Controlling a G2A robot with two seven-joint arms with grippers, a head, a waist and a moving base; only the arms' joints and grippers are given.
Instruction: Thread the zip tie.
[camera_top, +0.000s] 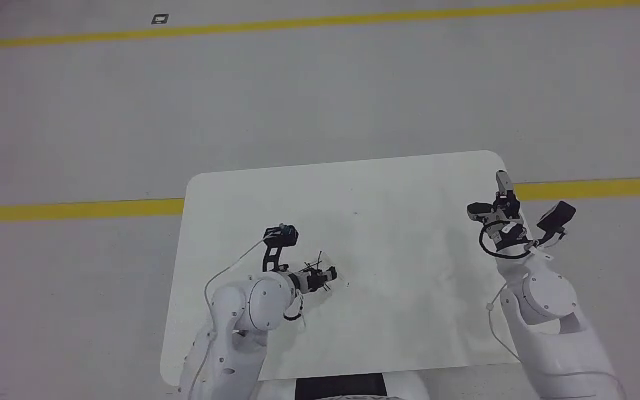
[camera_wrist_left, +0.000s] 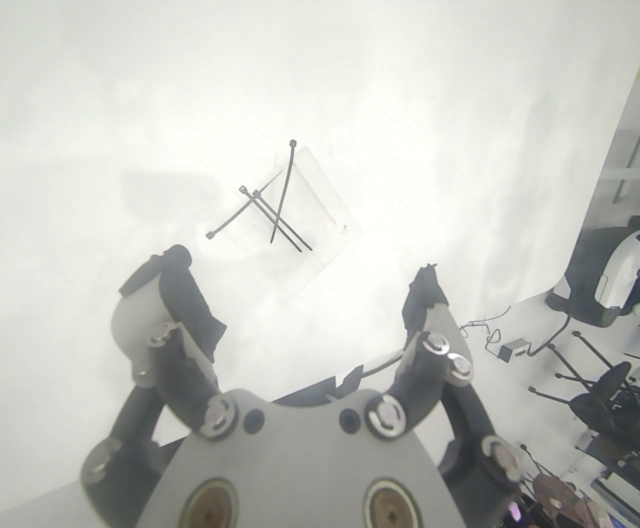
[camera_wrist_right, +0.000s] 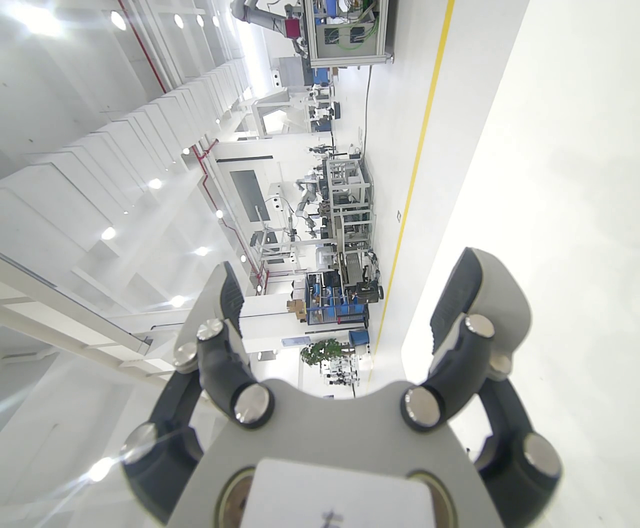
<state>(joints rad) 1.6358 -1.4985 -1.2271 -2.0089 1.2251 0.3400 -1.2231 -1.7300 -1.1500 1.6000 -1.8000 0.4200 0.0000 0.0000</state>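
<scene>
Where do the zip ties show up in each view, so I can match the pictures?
Top view: zip ties by the left gripper, on the near left of the table.
Left wrist view: zip ties crossed in a pile ahead of the open jaws.
Right wrist view: looks off the table toward the hall.
Shared landmark: the white table.

Overhead camera and nearer left wrist camera share the table (camera_top: 420, 200); right wrist faces outward.

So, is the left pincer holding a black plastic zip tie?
No, the open left pincer is empty; the black plastic zip ties lie crossed beyond it, untouched.
</scene>
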